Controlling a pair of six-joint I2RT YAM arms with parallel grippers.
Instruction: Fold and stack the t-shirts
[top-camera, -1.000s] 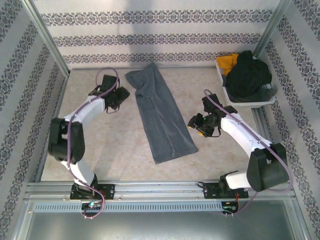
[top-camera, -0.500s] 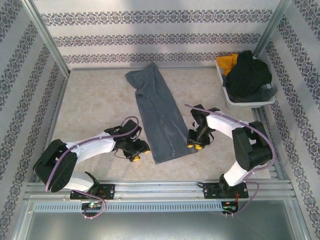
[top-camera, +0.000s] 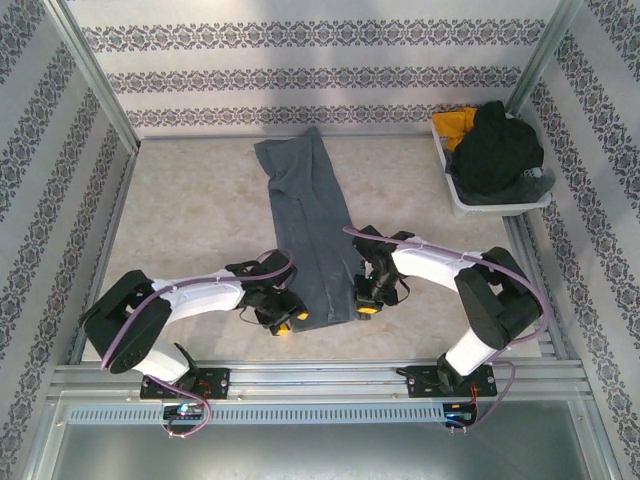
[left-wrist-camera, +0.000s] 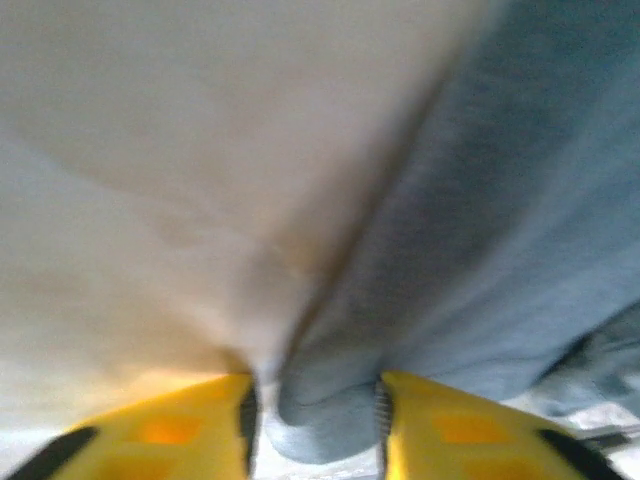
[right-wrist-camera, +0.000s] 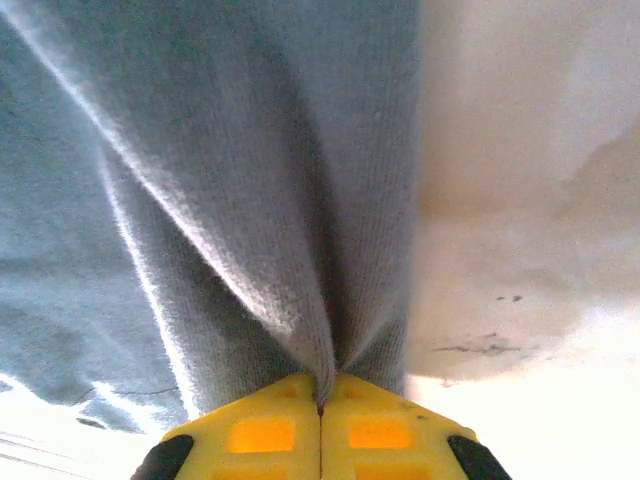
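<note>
Beige table (top-camera: 190, 200) under slate t-shirt (top-camera: 310, 230), patterned walls (top-camera: 300, 75) around.

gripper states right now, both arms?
Left gripper: jaws either side of a bunched edge of the blue-grey t-shirt; firm grip cannot be told.
Right gripper: shut, pinching the blue-grey t-shirt's edge.
</note>
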